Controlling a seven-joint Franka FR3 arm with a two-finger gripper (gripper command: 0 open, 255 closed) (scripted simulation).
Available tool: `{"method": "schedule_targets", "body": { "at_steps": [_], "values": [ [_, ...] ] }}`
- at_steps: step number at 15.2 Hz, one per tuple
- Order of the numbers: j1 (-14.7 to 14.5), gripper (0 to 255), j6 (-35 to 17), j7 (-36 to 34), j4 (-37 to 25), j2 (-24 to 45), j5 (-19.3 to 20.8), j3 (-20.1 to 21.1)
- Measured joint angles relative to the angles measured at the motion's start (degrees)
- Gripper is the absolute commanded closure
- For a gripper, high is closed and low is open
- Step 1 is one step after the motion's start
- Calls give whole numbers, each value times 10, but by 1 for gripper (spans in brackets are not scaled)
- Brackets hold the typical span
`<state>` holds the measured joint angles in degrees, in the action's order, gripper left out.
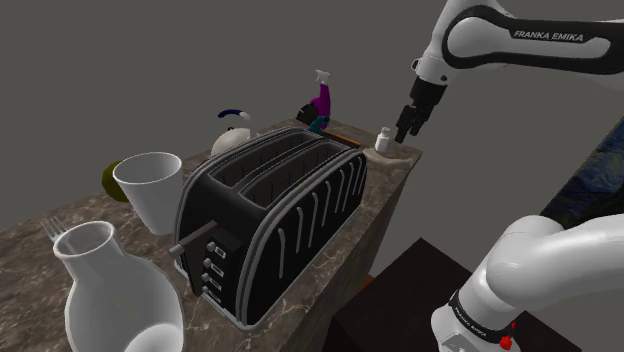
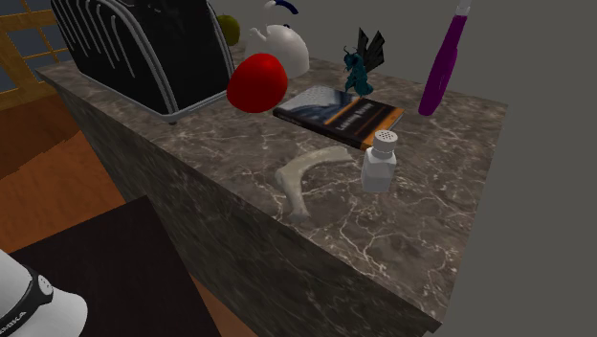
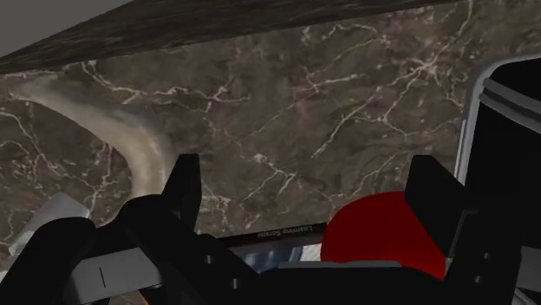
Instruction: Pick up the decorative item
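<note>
The decorative item is a small teal and dark winged figurine (image 2: 362, 59) standing on a dark book (image 2: 340, 115); in the shoulder view the figurine (image 1: 314, 120) peeks out behind the toaster. My gripper (image 1: 408, 126) hangs in the air above the counter's end, to the right of the figurine and just above a white shaker (image 1: 383, 140). In the wrist view the gripper (image 3: 308, 186) is open with only marble between its fingers (image 3: 184, 184). Below them show the book's edge (image 3: 282, 232) and a red rounded object (image 3: 377, 230).
A black toaster (image 1: 270, 215) takes up the counter's middle. A pale curved piece (image 2: 304, 177), the shaker (image 2: 380, 160), a purple bottle (image 2: 447, 57), a white teapot (image 2: 282, 43) and the red object (image 2: 256, 81) surround the book. A white cup (image 1: 150, 185) and vase (image 1: 110, 290) stand nearer.
</note>
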<state>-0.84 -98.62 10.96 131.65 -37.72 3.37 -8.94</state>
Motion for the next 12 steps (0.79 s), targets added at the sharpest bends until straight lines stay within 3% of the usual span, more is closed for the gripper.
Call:
{"method": "schedule_targets", "body": {
  "at_steps": [12],
  "values": [
    [-4, 0, -137, 166, -49, 223, 44, -86]
  ]
}}
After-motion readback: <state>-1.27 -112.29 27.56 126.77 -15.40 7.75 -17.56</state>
